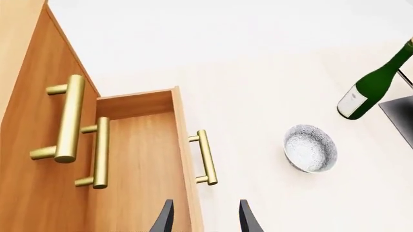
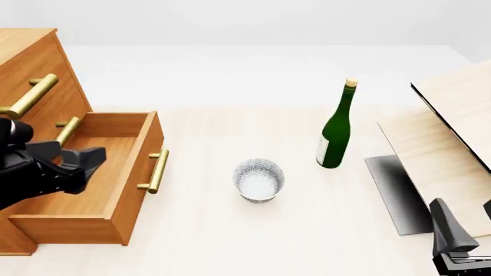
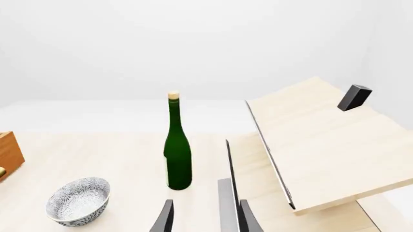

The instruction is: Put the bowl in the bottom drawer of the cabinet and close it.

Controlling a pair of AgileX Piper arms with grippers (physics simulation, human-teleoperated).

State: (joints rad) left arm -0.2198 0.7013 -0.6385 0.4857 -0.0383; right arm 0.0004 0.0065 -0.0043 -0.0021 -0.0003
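One bowl (image 2: 259, 179), upright on the table (image 2: 230, 241), at 3 o'clock of the open bottom drawer (image 2: 115, 172). One cabinet (image 2: 31, 63), three handles. Left gripper (image 2: 77, 164) above the drawer, jaws parted, empty. Right gripper (image 3: 203, 217) at 4 o'clock, parted, empty. One bottle (image 2: 335, 129).

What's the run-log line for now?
orange-brown bottom drawer: open | speckled white bowl: on table, untouched | left gripper: open, over drawer | right gripper: open

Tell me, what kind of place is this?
It looks like a computer-made practice room, not a real home: a plain pale table with a wooden cabinet, a green wine bottle and a speckled bowl, blank white all around.
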